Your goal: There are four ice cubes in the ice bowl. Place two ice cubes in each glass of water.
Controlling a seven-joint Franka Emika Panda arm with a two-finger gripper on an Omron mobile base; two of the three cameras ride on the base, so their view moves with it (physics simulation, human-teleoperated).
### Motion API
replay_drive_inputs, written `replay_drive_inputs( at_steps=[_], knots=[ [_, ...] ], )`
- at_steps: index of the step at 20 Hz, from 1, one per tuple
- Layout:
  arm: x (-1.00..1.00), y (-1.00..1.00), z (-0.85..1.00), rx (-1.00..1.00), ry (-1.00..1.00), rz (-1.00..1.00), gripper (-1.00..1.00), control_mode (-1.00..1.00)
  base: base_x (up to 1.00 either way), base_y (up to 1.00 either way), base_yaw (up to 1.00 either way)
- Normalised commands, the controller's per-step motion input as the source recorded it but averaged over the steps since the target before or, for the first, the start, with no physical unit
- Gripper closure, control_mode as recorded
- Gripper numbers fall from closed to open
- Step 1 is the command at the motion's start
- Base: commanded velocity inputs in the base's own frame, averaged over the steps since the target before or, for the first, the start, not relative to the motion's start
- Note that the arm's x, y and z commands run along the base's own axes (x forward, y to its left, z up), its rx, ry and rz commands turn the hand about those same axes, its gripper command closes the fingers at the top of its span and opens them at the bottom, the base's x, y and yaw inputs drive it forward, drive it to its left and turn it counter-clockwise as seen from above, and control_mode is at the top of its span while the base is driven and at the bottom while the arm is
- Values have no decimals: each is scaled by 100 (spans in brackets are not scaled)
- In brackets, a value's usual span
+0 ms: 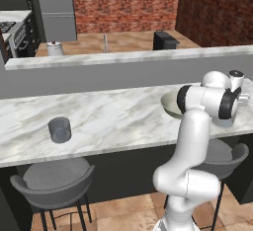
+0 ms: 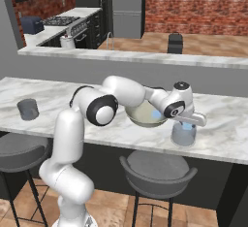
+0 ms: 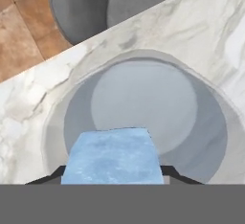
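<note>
Gripper (image 3: 111,177) clenched on an ice cube (image 3: 111,156), directly above the open mouth of the near glass (image 3: 143,108) beside the ice bowl (image 2: 138,117); other glass (image 1: 60,129) sits well apart along the counter (image 1: 123,111). Keep centred over the mouth, lower a little, then let go so the cube drops inside, not onto the rim.

A frosty translucent ice cube (image 3: 111,156) hangs over a smooth translucent glass (image 3: 143,122) on the polished veined-marble counter (image 3: 28,98).

The white arm reaches forward from its base, elbow bent, wrist turned down. The gripper (image 3: 111,174) points straight down, its 2 dark fingertips (image 3: 53,174) closed on a pale-blue ice cube (image 3: 111,157)
</note>
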Motion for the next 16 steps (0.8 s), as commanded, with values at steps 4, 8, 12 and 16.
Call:
replay_drive_inputs(
  at_steps=[4, 8, 12, 16],
  knots=[
    [5, -5, -10, 0, 0, 5, 100, -100, 0, 0, 0],
    [5, -4, -15, 0, -1, 5, -100, -100, 0, 0, 0],
    [1, -9, -7, 0, 0, 5, -100, -100, 0, 0, 0],
    [0, -22, -5, 1, 0, 4, -100, -100, 0, 0, 0]
  ],
)
